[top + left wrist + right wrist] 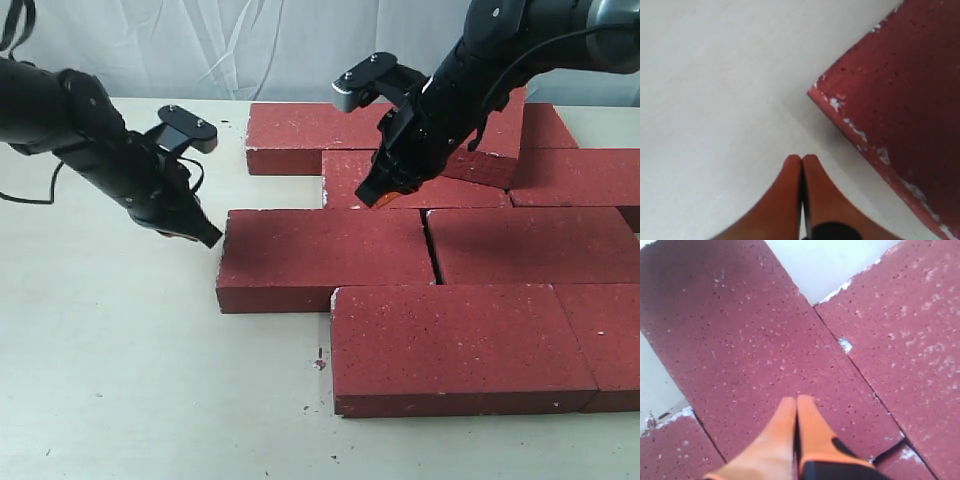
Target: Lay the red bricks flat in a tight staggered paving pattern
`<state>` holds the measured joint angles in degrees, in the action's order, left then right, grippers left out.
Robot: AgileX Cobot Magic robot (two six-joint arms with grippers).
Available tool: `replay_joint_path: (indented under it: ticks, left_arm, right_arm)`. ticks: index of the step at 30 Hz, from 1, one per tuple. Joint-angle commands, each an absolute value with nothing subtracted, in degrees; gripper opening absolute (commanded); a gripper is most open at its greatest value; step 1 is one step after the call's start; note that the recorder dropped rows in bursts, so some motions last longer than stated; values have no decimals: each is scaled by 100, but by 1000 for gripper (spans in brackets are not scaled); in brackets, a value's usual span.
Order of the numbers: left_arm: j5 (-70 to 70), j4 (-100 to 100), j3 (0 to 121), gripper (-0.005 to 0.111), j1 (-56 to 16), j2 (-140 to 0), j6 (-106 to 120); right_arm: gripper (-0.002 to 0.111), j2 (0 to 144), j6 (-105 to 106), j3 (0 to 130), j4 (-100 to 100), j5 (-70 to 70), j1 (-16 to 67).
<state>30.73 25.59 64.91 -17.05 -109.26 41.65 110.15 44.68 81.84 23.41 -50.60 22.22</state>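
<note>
Red bricks [455,345] lie on a pale table [110,370] in four staggered rows, filling the 12 to 5 o'clock part of the exterior view. All lie flat except one.

Left gripper [207,237]: fingers pressed together, holding nothing. It stands over bare table. The left end of the third-row brick [325,260] is just beside it at 3 o'clock, apart from the tip. The left wrist view confirms this: the closed tips [801,160] sit clear of that brick's chipped corner [900,100].

Right gripper [372,196]: fingers likewise pressed together, nothing between them. Its tip points down at the left end of the second-row brick [440,185]. The right wrist view shows the tips [796,401] over that brick's top face [740,340]; they are clear above it, not in contact.

Tilted brick [492,145]: at 2 o'clock from the right gripper, one edge raised, resting on its neighbours.

A narrow dark gap shows between the two third-row bricks; the front-row joint is tight.
</note>
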Motion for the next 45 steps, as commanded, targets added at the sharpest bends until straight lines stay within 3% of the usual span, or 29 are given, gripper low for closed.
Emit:
replay_joint_path:
  ticks: [1, 5, 8, 14, 26, 33, 45]
  left_arm:
    - [3009, 2937, 6514, 0, -1617, -10352, 3886]
    - [1674, 4001, 6514, 0, -1860, -10294, 5136]
    - [652, 4921, 6658, 0, -2055, -10514, 5729]
    - [2298, 5012, 8089, 0, -2088, -11338, 5857]
    - [2194, 5981, 10231, 0, -3035, -12668, 6019]
    - [1127, 6069, 11095, 0, -3644, -13491, 5997]
    - [632, 6145, 12058, 0, -3653, -14404, 5736]
  right_arm:
    - [-1, 10626, 4295, 8198, 2321, -4936, 2218]
    - [-1, 10585, 4292, 8198, 1662, -3987, 2186]
    - [-1, 10564, 3122, 8198, 852, -2819, 1984]
    - [-1, 10564, 1770, 8198, 51, -1751, 1171]
    - [-1, 11044, 1447, 8419, 584, -2832, -661]
    - [-1, 11846, 1500, 9017, 975, -3423, -731]
    - [-1, 12054, 1944, 9015, 1453, -3214, -521]
